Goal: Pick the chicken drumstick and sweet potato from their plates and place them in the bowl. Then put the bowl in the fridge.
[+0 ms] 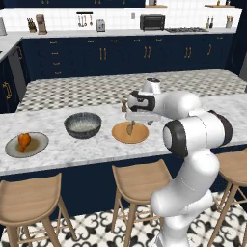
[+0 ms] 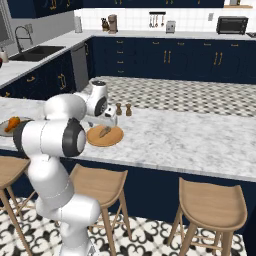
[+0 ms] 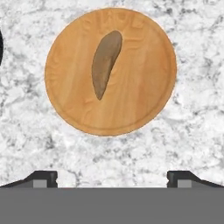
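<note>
White arm bent over counter, jaws (image 3: 112, 177) wide, empty, above sweet potato (image 3: 105, 63) on wooden plate (image 3: 144, 87)

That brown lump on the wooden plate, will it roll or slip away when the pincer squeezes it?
The sweet potato is long, rounded and tapers to a point, so it may roll sideways or squirt out if pinched near the tip. It looks solid, so probably stiff. The wooden plate is flat and nearly rimless, so little would stop it.
</note>
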{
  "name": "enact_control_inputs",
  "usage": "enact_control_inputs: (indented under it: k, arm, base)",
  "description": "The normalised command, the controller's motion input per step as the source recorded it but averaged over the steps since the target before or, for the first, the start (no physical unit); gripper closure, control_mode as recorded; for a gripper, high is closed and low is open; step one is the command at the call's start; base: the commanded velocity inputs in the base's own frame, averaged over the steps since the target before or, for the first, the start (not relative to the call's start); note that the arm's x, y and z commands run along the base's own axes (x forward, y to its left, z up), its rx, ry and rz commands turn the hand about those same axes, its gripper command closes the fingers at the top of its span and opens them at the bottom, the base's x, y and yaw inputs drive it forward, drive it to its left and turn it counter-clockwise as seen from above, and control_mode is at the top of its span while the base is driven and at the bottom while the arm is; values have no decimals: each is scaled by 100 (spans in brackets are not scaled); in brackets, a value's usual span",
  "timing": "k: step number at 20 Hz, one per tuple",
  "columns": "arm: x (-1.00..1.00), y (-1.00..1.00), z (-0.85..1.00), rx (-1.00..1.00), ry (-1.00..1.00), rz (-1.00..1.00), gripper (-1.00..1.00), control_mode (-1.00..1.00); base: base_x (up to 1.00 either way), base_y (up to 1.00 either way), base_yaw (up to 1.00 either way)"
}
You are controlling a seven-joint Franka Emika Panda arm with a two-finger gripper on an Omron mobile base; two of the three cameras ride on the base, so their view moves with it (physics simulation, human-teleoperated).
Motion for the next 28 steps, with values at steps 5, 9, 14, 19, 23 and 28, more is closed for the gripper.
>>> enact_control_inputs:
  k: [5, 9, 14, 19, 23, 28]
  arm:
    - [44, 11, -44, 0, 4, -5, -100, -100]
    - [42, 9, -29, 0, 5, -5, -100, -100]
    - [54, 3, -18, 0, 4, -1, -100, -100]
    - [42, 5, -36, 0, 2, -2, -100, -100]
    - [32, 7, -40, 0, 1, -2, -100, -100]
    - [20, 12, -39, 0, 0, -2, -100, -100]
  base:
    - [0, 0, 0]
    - [0, 0, 0]
    - [0, 0, 0]
    - [0, 0, 0]
    - [0, 0, 0]
    - [0, 0, 0]
